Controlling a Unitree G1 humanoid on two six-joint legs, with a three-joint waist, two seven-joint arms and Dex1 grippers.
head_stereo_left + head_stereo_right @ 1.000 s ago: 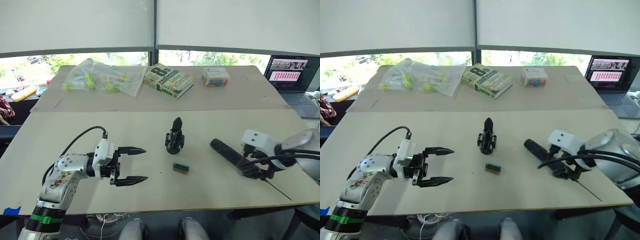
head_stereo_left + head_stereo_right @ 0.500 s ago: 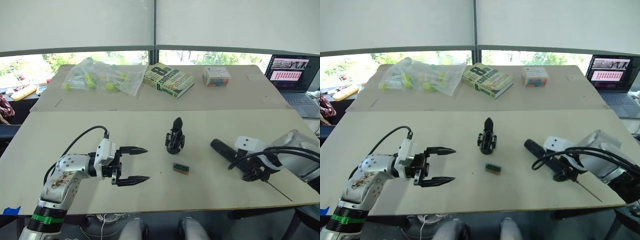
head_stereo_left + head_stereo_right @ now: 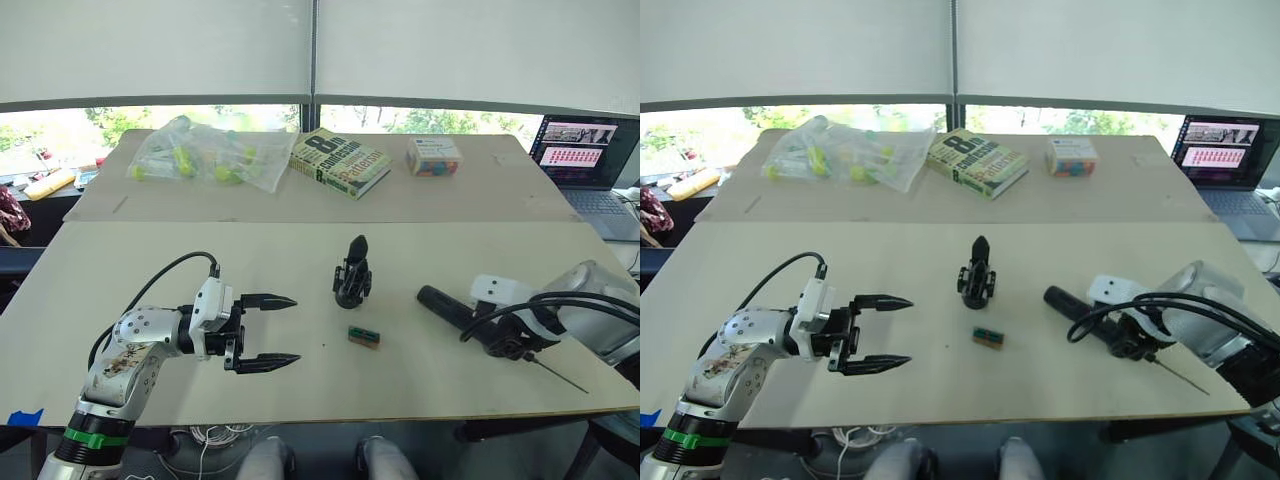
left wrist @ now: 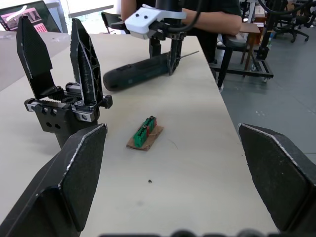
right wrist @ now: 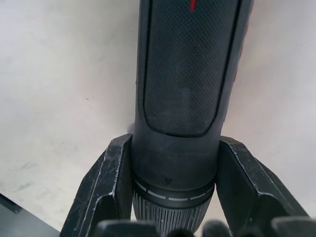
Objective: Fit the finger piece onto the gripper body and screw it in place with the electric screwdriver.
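The screwdriver (image 3: 462, 316) lies flat on the table (image 3: 150, 265) at the robot's right, butt end toward the table centre, thin bit (image 3: 562, 376) pointing toward the near right edge. The right gripper (image 5: 168, 195) sits over its bit end w/ a finger (image 5: 103, 190) on each side of the barrel, pressed against it just above the knurled collar, so it is clamped on the tool; the tool rests on the table under the grip.

The gripper body (image 3: 351, 274) stands upright near the table centre, well apart from both robot grippers, to the left of the screwdriver's butt end. In the left wrist view it carries two upright pointed black fingers (image 4: 84, 64) side by side on its base; cannot tell whether one of them is the finger piece.

A small green connector (image 3: 363, 336) on a brown scrap lies just in front of the gripper body, between it and the near edge.

The left gripper (image 3: 270, 331) hovers low over the table at the robot's left, fingers spread wide apart w/ nothing between them, tips pointing toward the gripper body and connector, both some way off.

On the far table: bag (image 3: 205, 155) of yellow-green items, a book (image 3: 338, 161), a small box (image 3: 433, 155). Laptop (image 3: 586, 160) at far right.
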